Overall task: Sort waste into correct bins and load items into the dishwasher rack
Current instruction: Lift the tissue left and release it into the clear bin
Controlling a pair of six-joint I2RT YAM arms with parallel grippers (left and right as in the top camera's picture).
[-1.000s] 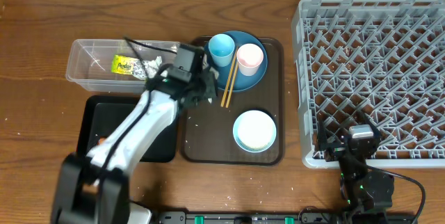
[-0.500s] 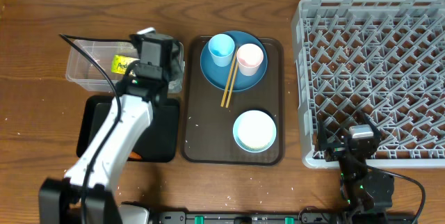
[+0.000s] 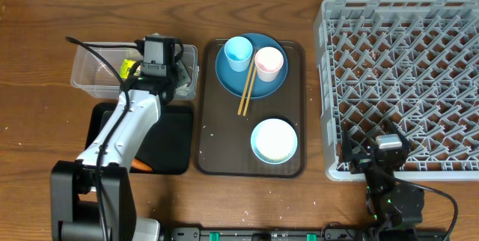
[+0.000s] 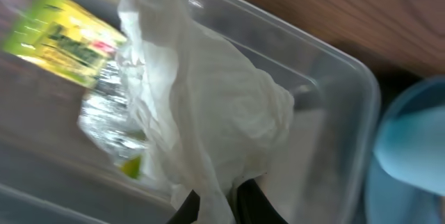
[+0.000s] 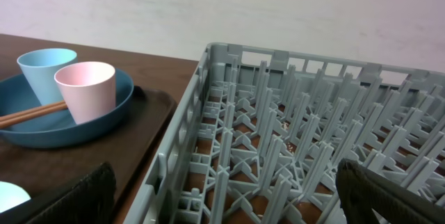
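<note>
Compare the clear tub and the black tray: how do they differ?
The clear tub is see-through with taller walls; the black tray is opaque and shallow. The tub holds a yellow-green wrapper; the tray holds an orange carrot piece. The tub lies farther from the robot, the tray nearer. Both are rectangular, of similar footprint, left of the brown tray.

Nothing legible on my cameras. The only print I saw was dark lettering on the small yellow-green wrapper [image 4: 59,40] in the clear plastic rectangular tub [image 4: 334,99]: blurred in my left wrist view, too small overhead.
</note>
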